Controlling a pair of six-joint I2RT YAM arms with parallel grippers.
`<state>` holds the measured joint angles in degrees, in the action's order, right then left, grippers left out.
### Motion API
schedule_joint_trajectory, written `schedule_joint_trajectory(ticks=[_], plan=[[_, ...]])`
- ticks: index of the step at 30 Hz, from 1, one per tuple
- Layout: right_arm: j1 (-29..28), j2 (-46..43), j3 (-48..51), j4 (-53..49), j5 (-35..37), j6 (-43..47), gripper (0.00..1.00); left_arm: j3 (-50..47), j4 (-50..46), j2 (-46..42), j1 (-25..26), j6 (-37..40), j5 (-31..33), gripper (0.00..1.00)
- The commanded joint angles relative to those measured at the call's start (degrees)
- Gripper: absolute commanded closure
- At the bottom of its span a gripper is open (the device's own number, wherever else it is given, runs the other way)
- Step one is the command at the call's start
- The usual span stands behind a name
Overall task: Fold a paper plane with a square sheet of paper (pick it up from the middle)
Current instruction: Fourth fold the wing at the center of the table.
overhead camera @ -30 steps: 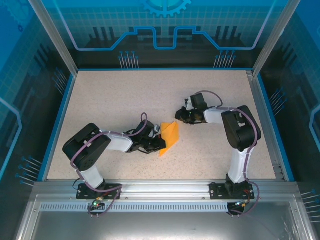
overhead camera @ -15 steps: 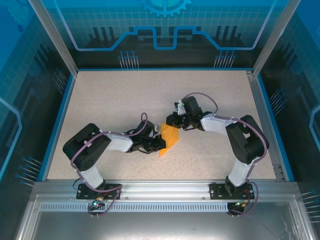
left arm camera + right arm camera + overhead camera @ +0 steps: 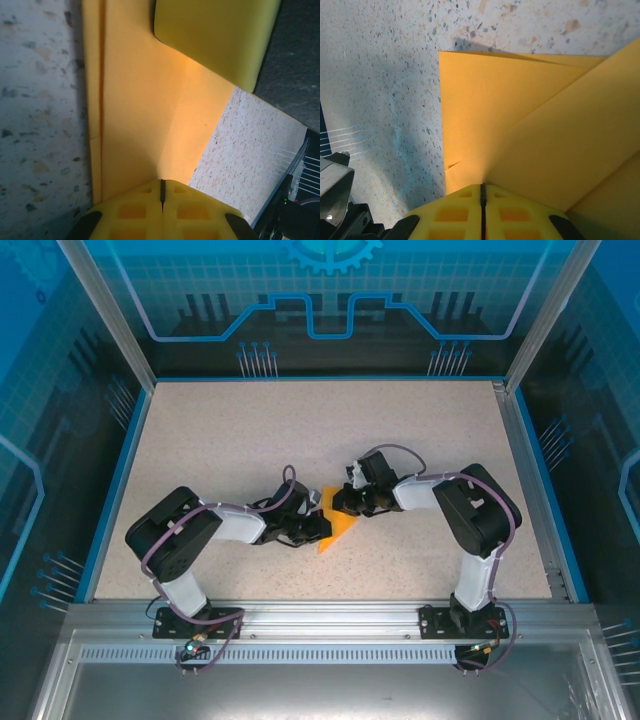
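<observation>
The square sheet of paper (image 3: pixel 343 527), orange-yellow and folded into a small angular shape with layered edges, lies mid-table between the two grippers. My left gripper (image 3: pixel 319 527) is shut on its left side; in the left wrist view the paper (image 3: pixel 135 100) runs into the closed fingertips (image 3: pixel 161 187). My right gripper (image 3: pixel 341 506) is shut on the sheet's upper edge. In the right wrist view the paper (image 3: pixel 485 115), creased diagonally, enters that gripper's closed seam (image 3: pixel 482 192). A yellow finger of the right gripper (image 3: pixel 215 35) presses on the paper at the top of the left wrist view.
The speckled tabletop (image 3: pixel 230 440) is bounded by a blue rim (image 3: pixel 120 480) and glass walls. Both arm bases sit at the near metal rail (image 3: pixel 330 625). The two forearms converge close together at the table's middle.
My right gripper swung left and down from beside the sheet onto its upper edge and closed there. The left arm and its grip stayed put.
</observation>
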<state>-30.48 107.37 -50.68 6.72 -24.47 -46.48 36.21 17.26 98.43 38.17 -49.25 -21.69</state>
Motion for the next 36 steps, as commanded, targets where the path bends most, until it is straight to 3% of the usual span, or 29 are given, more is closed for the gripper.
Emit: schedule_joint_trajectory(ticks=[1,4,11,18,22,27,36], plan=[[0.51,3.27,1.76,-1.97,4.54,0.70,0.92,-2.99,-12.84,0.41,0.50,2.64,1.68,1.00],[0.45,3.66,2.39,-1.69,4.25,0.63,0.92,-1.75,-13.34,-3.60,0.43,2.85,-0.12,1.00],[0.46,2.73,3.48,-1.71,4.96,0.50,0.91,4.19,-14.48,-10.37,-2.38,-0.15,-2.91,0.89],[0.36,2.79,3.43,-1.53,4.81,0.08,0.91,7.13,-5.99,-2.38,-2.87,-6.67,-7.91,0.83],[0.32,2.95,3.39,-1.69,4.88,0.05,0.91,7.68,-5.87,1.72,-2.79,-7.35,-7.86,0.79],[0.25,3.11,3.55,-1.71,4.81,-0.23,0.91,8.00,-12.00,3.76,-2.64,-5.81,-4.79,0.76],[0.27,3.37,2.99,-2.46,5.05,-0.28,0.91,4.76,-24.31,1.28,-2.05,3.98,-2.69,0.78]])
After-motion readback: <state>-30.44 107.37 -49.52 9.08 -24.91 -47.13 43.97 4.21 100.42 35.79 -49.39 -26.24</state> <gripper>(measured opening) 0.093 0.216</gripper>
